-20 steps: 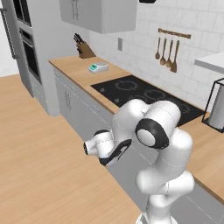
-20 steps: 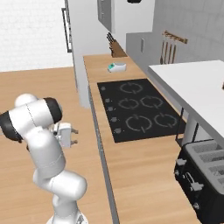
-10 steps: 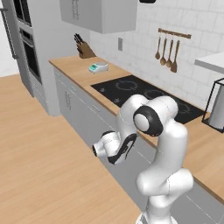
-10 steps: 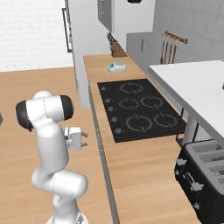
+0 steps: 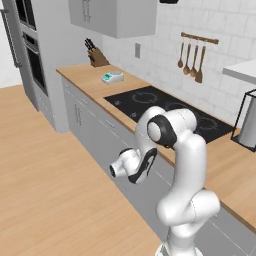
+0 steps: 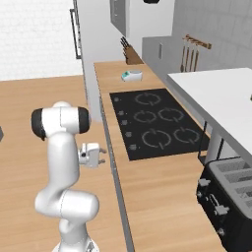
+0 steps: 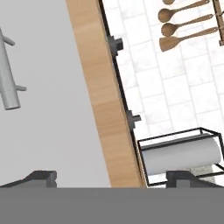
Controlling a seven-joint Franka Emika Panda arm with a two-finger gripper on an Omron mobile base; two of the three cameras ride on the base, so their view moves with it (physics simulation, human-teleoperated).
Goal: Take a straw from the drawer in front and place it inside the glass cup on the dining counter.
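My gripper point(image 6: 103, 157) hangs just below the wood worktop's edge, level with the top row of grey cabinet fronts, and points at them. Both dark fingertips point(image 7: 40, 176) stand wide apart with nothing between them, so my gripper point(image 7: 111, 179) is open. Straight ahead is the light grey drawer front point(image 7: 52, 109), shut, with its metal bar handle point(image 7: 8, 81) off to one side of the fingers. With the drawer shut, the straw is hidden. The glass cup and the dining counter are out of view.
The wood worktop point(image 6: 147, 192) carries a black hob point(image 6: 157, 123), a small teal-and-white scale point(image 5: 112, 76), a knife block point(image 5: 94, 57), a toaster point(image 6: 231, 197) and a paper-towel holder point(image 7: 179, 155). Wooden spoons point(image 5: 191, 59) hang on the wall. Open floor point(image 5: 45, 170) lies behind the arm.
The hand has moved in towards the cabinet front and now sits close under the worktop's edge. The fingers stay apart.
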